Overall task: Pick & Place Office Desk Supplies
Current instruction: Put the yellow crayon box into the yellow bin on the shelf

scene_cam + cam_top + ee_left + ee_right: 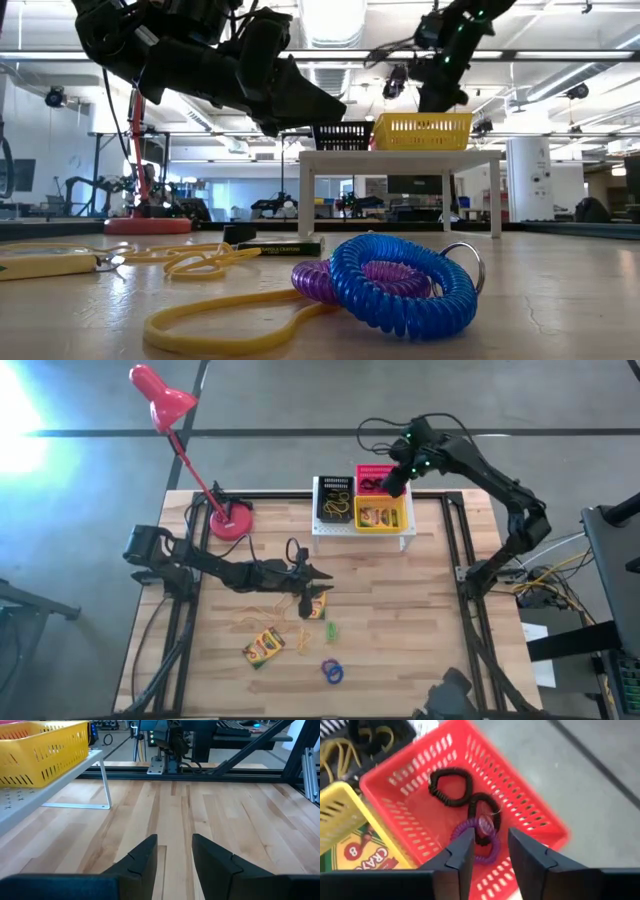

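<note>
On a white stand (pixel 362 532) at the table's far side sit a black basket (pixel 334 501), a red basket (pixel 530 815) and a yellow basket (pixel 383 516) that holds a crayon box (pixel 357 854). My right gripper (pixel 490 855) hangs open just above the red basket, where two black coil rings (pixel 451 786) and a purple one (pixel 481 827) lie on the bottom. My left gripper (pixel 175 855) is open and level over mid-table, with nothing between its fingers. Under it lies a crayon box (pixel 318 603). Another crayon box (pixel 264 647), yellow rubber bands (pixel 258 610), a green ring (pixel 331 630) and a blue-and-purple ring pair (pixel 332 672) lie nearer the front.
A red gooseneck lamp (pixel 230 520) stands at the far left of the table, its head (pixel 160 395) reaching beyond the edge. The black basket holds yellow bands (pixel 340 750). Bare wood (pixel 225 805) stretches to the right of the left gripper, up to the table's frame.
</note>
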